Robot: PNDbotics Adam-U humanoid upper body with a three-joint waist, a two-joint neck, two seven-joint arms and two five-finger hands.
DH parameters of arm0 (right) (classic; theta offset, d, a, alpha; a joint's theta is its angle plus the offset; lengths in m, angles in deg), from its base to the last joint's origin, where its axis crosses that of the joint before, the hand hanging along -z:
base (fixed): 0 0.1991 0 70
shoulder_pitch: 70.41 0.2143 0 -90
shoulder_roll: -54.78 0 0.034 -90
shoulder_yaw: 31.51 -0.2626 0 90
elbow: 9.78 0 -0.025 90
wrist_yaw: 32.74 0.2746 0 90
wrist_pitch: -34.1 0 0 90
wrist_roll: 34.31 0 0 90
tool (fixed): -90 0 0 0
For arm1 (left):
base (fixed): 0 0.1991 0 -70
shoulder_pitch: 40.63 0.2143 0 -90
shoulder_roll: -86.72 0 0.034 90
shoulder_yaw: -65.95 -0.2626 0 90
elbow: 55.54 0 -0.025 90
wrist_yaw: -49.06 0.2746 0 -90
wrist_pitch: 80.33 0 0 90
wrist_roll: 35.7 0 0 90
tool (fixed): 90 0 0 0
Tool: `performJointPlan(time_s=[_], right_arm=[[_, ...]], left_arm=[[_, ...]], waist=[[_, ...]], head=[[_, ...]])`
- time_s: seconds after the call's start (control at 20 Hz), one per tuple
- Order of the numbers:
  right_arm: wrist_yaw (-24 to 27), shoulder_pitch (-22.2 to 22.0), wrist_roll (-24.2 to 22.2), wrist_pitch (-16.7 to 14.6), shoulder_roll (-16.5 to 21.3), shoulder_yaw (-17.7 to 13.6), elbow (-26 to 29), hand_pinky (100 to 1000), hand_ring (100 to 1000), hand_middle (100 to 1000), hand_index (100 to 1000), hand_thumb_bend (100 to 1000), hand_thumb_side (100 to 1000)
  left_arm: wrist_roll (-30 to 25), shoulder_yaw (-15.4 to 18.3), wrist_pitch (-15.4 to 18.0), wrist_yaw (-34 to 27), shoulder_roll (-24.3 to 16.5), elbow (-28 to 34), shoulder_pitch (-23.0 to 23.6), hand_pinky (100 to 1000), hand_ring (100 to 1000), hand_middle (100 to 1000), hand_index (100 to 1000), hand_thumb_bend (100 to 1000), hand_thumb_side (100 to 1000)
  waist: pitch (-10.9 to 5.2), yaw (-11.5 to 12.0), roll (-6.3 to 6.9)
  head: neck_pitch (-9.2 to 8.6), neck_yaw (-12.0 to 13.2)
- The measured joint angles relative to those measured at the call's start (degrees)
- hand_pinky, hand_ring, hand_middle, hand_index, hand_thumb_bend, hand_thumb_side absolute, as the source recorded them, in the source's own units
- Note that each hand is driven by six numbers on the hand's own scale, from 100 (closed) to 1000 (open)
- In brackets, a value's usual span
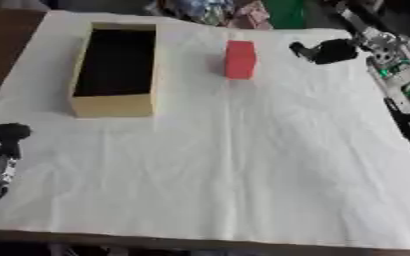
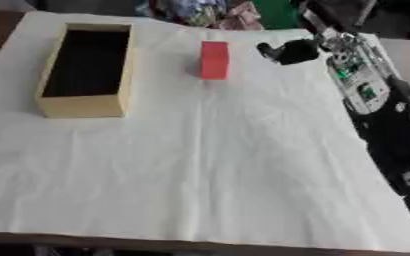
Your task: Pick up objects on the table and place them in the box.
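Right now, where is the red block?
The red block stands on the white cloth near the table's far edge, right of the box, with the right hand close on its right, not touching.

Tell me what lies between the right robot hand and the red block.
Nothing: in the left eye view only bare white cloth separates the right robot hand from the red block.
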Motion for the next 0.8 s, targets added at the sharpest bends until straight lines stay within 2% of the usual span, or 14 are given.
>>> performJointPlan(time_s=[0.25,0.55,0.8], right_arm=[[-2.83,3.73,-5.87,-0.01,0.28,1.22,-1.42,901,1000,972,1000,462,197],[-8.18,7.66,-11.4,-0.59,-0.07,2.68,-4.6,911,1000,974,1000,453,199],[-14.15,10.4,-14.98,-1.6,-1.99,3.66,-7.97,916,1000,975,1000,457,228]], left_arm=[[-0.04,-0.01,-0.01,0.02,-0.01,0.0,-0.01,1000,835,713,764,100,332],[-0.22,-0.09,-0.11,0.08,-0.05,-0.01,-0.05,1000,835,713,764,100,331],[-0.48,-0.34,-0.05,0.12,-0.07,-0.01,-0.12,1000,836,713,764,100,332]], waist=[[0.0,0.49,-0.18],[0.02,0.77,-0.6],[0.08,1.25,-0.7]], head=[[-0.01,0.01],[-0.17,-0.01],[-0.31,-0.05]])
